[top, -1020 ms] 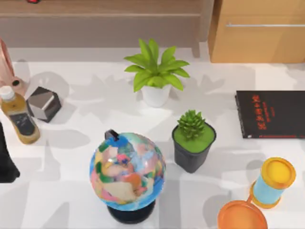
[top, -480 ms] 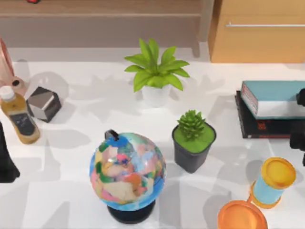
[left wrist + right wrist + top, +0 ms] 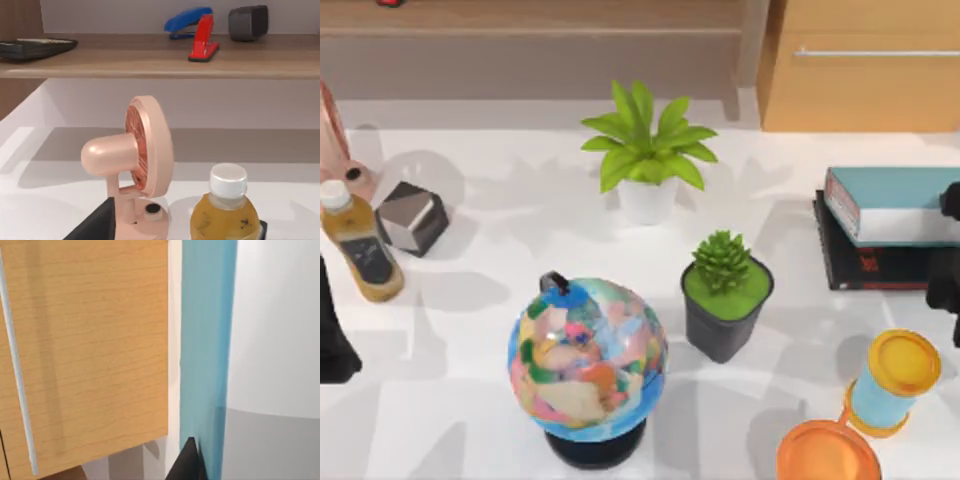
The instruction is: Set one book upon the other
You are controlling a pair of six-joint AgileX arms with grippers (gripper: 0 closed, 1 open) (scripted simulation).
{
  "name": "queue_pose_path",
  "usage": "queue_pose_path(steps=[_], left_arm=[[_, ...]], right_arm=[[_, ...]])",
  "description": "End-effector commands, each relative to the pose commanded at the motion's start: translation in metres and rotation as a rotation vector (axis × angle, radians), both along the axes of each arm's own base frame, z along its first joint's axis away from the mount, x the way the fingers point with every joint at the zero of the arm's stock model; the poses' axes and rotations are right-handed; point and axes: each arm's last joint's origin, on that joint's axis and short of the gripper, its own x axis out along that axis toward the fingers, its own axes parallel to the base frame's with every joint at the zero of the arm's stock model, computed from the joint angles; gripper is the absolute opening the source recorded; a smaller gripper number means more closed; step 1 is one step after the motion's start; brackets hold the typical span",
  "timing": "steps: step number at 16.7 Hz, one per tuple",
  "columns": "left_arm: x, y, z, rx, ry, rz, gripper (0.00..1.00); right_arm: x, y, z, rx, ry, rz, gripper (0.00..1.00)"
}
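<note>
Since a moment ago nothing has moved: the teal book point(image 3: 890, 205) lies on the black book point(image 3: 875, 265) at the counter's right edge, long side running left to right. Beside it, my right gripper point(image 3: 948, 270) — I cannot tell if it grips.

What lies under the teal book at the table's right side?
The black book lies under the teal book; its front strip with red characters shows, and the rest of the cover is hidden.

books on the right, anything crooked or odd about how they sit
Nothing stands out. The teal book lies flat on the black book, edges roughly parallel, set toward its far side. The right claw is at the table's right edge.
</note>
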Motion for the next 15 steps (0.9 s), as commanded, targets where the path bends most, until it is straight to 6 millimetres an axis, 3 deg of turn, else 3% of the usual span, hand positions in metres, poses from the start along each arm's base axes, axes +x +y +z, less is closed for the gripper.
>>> queue_pose_path(steps=[5,15], left_arm=[[0.0000,0.0000,0.0000,0.000,0.000,0.000,1.00],[0.0000,0.0000,0.0000,0.000,0.000,0.000,1.00]], right_arm=[[0.0015,0.0003,-0.0011,-0.001,0.001,0.002,0.00],[0.0015,0.0003,-0.0011,-0.001,0.001,0.002,0.75]])
